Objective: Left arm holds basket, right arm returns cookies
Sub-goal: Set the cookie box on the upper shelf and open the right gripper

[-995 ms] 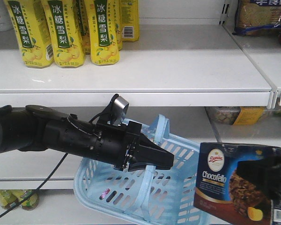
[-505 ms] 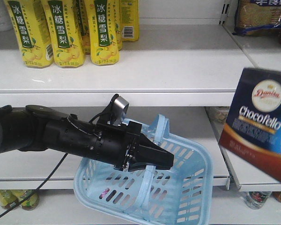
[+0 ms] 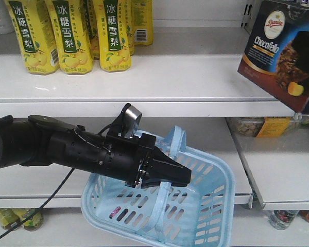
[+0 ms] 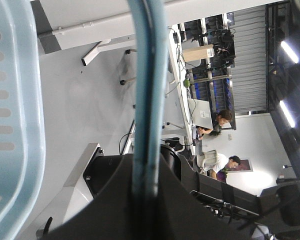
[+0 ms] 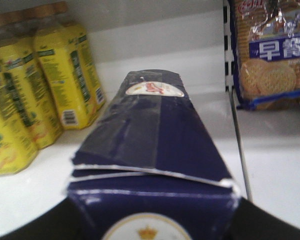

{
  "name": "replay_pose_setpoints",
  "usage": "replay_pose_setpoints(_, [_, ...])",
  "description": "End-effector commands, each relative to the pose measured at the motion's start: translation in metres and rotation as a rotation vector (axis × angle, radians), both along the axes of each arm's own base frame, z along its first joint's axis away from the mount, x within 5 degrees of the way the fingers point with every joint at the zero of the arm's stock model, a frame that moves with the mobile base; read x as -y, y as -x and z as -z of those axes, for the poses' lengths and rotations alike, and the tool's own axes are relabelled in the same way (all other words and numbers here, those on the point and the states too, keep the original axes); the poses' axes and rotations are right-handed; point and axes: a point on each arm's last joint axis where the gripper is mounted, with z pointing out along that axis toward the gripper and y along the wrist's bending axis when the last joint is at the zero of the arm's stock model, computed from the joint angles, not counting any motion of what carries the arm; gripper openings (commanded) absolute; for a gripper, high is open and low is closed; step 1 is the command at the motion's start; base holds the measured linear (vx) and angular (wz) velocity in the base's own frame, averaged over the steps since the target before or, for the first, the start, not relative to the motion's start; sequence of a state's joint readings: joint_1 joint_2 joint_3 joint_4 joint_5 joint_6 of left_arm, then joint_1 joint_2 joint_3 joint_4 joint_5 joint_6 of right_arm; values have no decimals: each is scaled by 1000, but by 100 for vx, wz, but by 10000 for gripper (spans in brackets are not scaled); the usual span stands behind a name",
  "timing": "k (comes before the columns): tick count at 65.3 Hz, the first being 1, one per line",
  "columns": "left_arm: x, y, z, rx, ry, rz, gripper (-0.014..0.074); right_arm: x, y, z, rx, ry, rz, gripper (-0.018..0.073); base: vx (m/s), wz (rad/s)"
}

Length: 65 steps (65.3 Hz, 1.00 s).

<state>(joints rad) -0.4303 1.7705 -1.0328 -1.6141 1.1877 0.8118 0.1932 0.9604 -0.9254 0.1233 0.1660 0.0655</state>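
The left gripper [image 3: 165, 172] is clamped on one basket [image 3: 206, 206] handle [image 3: 167, 149]. In the left wrist view the handle [image 4: 146, 90] runs straight up out of the black jaws, pinched between them, with the basket wall [image 4: 15, 115] off to the left side. The basket hangs below and forward of that gripper, tilted, its open mouth facing up and to the right. It looks pretty much empty apart from a small pink bit near the bottom left that I can't make out.

The cookies [image 3: 279, 51] are way up and to the right of the left gripper, well clear of the basket rim, tilted in front of the top shelf [image 3: 195, 87]. Their lower corner hangs right about at the shelf's front edge, near the divider [image 3: 300, 105] between shelf sections.

The right gripper barely shows. In the right wrist view only dark shapes sit at both bottom corners, either side of the box [image 5: 152, 150], so it seems to be gripping the box, but the fingers themselves aren't clear. Ahead of it there's bare white shelf [image 5: 210, 107]. The yellow bottles [image 5: 45, 90] sit to its left and a biscuit pack [image 5: 270, 55] to its right, past an upright slotted strip [image 5: 226, 55]. The open lane between them looks wider than the box.
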Motion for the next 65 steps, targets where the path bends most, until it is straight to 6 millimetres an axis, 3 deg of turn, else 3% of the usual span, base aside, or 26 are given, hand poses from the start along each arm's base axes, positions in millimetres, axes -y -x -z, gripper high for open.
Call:
replay_pose_setpoints(1, [-2,-12,-34,26,144,-125,-6,0,-18,-19,212,-1,32,172,0,0])
replay_pose_setpoints(15, [-2,-12,-34,26,144,-125,-6,-7,-62,5,244,102,46,177,0,0])
replay_pose_setpoints(30, [-2,-12,-34,26,144,-125,-6,-10,-89,28,232,168,57,182,0,0])
replay_pose_setpoints(45, [-2,-12,-34,26,144,-125,-6,1,-103,41,204,155,104,204,0,0])
replay_pose_setpoints(65, [-2,-12,-35,26,145,-126,-6,2,-105,45,188,168,106,416,0,0])
